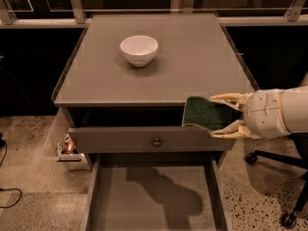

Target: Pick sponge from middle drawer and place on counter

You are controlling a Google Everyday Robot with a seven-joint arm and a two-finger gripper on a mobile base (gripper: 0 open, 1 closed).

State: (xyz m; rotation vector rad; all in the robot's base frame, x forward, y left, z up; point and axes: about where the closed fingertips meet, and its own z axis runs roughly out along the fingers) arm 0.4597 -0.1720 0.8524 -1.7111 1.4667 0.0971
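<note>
Sponge (199,112) - dark green scouring face toward the camera - was clamped between the two pale fingers of my gripper (216,115), one finger above it and one below. It hung in the air at the right front corner of the counter (192,57), about level with the counter's front edge and overlapping it in the view; I could not tell whether it touched the lip. My white arm reached in from the right side.

The step in hand, as I judged it, was carrying the sponge up onto the counter. To do that well I would have needed to rise a little more so the sponge's lower edge cleared the thin front lip, then travel inward over the bare grey surface near the right front. Setting it down flat before letting go seemed wise, and so did staying well apart from the bowl (139,49).

That white bowl stood upright on the counter, toward the back and left of centre, and what showed of its inside looked empty. Below, the middle drawer (115,206) was pulled wide open - its flat grey floor held nothing, only a dark shadow across it. Above it, just under the counter, sat a drawer front (120,139) with a small round knob (157,141).
</note>
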